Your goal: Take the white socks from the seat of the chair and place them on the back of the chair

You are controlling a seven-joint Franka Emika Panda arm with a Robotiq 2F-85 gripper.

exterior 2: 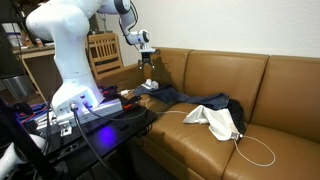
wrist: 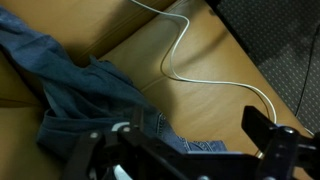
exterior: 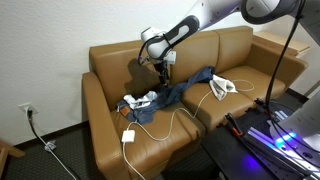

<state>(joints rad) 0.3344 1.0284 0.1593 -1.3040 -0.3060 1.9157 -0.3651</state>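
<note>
A white cloth bundle, which looks like the socks [exterior: 222,87], lies on the right seat of the brown sofa [exterior: 110,60]. It also shows in the other exterior view [exterior 2: 215,120]. Blue jeans [exterior: 185,88] are spread across the seat and also show in the wrist view [wrist: 80,95]. My gripper [exterior: 161,70] hangs above the left end of the jeans, in front of the backrest, well left of the white bundle. In the wrist view its fingers [wrist: 175,150] stand wide apart with only jeans and leather between them. It is open and empty.
A white cable [wrist: 200,75] snakes over the seat to a white charger [exterior: 128,137] at the front edge. A small white and dark heap [exterior: 140,100] lies at the jeans' left end. A wooden chair [exterior 2: 104,50] and the robot base [exterior 2: 70,100] stand beside the sofa.
</note>
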